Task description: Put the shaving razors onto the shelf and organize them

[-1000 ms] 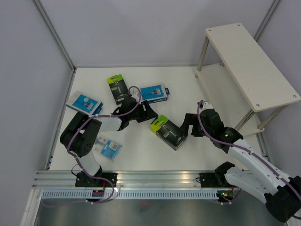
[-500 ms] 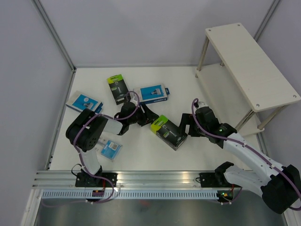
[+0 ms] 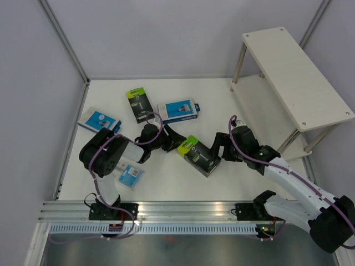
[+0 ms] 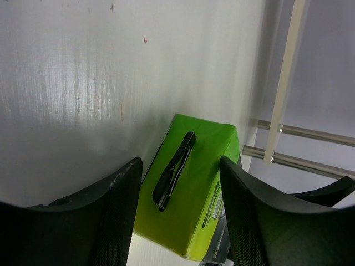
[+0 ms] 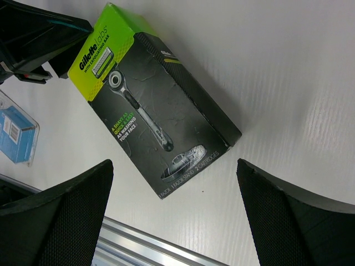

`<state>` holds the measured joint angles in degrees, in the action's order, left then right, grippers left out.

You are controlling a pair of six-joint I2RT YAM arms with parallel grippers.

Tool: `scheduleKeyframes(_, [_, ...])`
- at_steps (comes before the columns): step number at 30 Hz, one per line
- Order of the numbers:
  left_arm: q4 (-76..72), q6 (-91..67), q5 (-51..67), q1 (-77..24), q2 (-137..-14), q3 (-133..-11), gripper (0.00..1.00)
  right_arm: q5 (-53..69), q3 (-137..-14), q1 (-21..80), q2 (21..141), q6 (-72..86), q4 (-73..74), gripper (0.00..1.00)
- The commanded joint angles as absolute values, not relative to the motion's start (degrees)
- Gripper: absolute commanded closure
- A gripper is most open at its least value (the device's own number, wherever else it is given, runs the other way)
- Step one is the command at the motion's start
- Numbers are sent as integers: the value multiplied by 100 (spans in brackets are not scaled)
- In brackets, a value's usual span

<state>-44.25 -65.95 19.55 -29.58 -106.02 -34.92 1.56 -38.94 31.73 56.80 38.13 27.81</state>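
Note:
A black razor box with a lime-green top (image 3: 198,155) lies flat in the middle of the table. My left gripper (image 3: 173,139) is open and low at that green end (image 4: 194,194), with one finger (image 4: 105,221) close on each side; I cannot tell whether they touch it. My right gripper (image 3: 223,148) hovers wide open over the box's black end (image 5: 161,111), holding nothing. A second black-and-green box (image 3: 138,104), two blue-and-white boxes (image 3: 178,111) (image 3: 100,121) and a small blister pack (image 3: 128,174) lie on the table. The shelf (image 3: 297,77) stands at the far right with bare boards.
White walls close off the table at the back and left. An aluminium rail (image 3: 183,210) runs along the near edge, close below the right gripper (image 5: 175,216). The shelf's silver legs (image 4: 288,77) show beyond the box in the left wrist view.
My left gripper has come down a little at the box's green end, and its jaws have narrowed a little. The right gripper has shifted slightly left towards the box and stayed wide open.

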Motion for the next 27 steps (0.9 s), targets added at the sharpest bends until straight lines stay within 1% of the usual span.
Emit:
scheduleKeyframes(1, [-4737, -6899, 1811, -2936, -10688, -3358, 37, 132, -3929, 3173, 5643, 3929, 2698, 2])
scheduleKeyframes(3, [-4755, -6908, 1784, -2936, -10696, -3340, 40, 132, -3920, 3173, 5634, 3929, 2689, 2])
scheduleKeyframes(7, [-4956, -7135, 1670, -2918, -10758, -3200, 40, 149, -3902, 3173, 5634, 3946, 2663, 2])
scheduleKeyframes(9, [-5429, -7320, 1644, -2883, -10819, -3068, 40, 149, -3894, 3173, 5616, 3946, 2654, 2])
scheduleKeyframes(12, [-5921, -7558, 1722, -2804, -10950, -2910, 37, 149, -3867, 3173, 5607, 3955, 2646, 2])
scheduleKeyframes(15, [-6003, -7655, 1784, -2760, -11021, -2909, 36, 149, -3841, 3173, 5607, 3973, 2637, 2])
scheduleKeyframes(17, [-6003, -7673, 1810, -2760, -11083, -2927, 39, 167, -3841, 3182, 5607, 3973, 2619, 2])
scheduleKeyframes(19, [-6090, -7655, 1872, -2768, -11135, -2918, 40, 167, -3841, 3182, 5607, 3973, 2602, 2])
scheduleKeyframes(20, [-6117, -7647, 1889, -2777, -11153, -2918, 44, 158, -3841, 3182, 5616, 3964, 2602, 2])
scheduleKeyframes(22, [-6135, -7577, 1986, -2769, -11188, -2918, 46, 149, -3841, 3182, 5642, 3964, 2610, 2])
scheduleKeyframes(27, [-6056, -7436, 2109, -2795, -11162, -2944, 47, 158, -3867, 3182, 5722, 3973, 2593, 2])
